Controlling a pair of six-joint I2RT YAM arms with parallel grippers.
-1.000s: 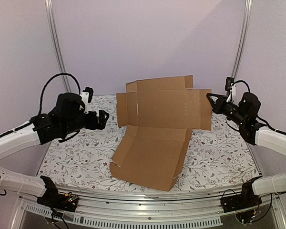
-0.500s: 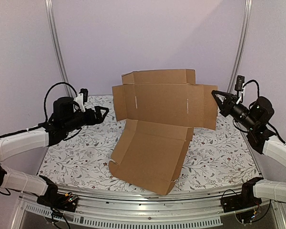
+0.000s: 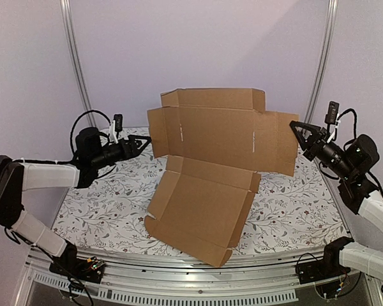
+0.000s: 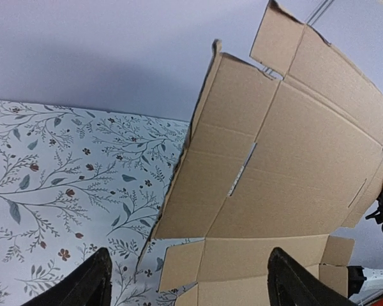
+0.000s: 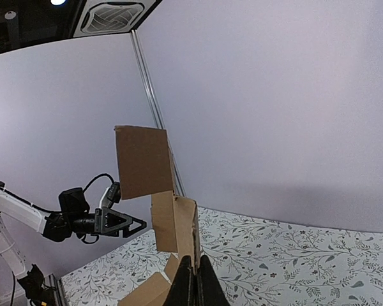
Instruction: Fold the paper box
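Over on the left of the table (image 3: 89, 213), with its leafy flowered cloth, the left arm (image 3: 45, 175) reaches in low and almost level. The left gripper (image 3: 140, 141) points at the left edge of the paper box (image 3: 210, 137). Its jaws stand wide apart with nothing between them. From its own camera the two black fingers (image 4: 83, 287) frame the cardboard ahead, and it looks just short of touching, though I can't be sure.

The box sits mid-table, a plain brown sheet bent along one crease. The tall back panel stands upright, facing the arms. It has a narrow flap along its top, a side flap at each end and two thin slots cut into its face. Below the crease a second panel slopes down toward the near edge of the table, with narrow flaps along its sides, and its front corner reaches the near rim.

To the right, the right arm (image 3: 370, 204) comes up from the near corner. The right gripper (image 3: 295, 126) is closed on the outer edge of the right-hand side flap, near its top. Its wrist camera shows the fingers pressed together, with the cardboard rising edge-on from their tips.
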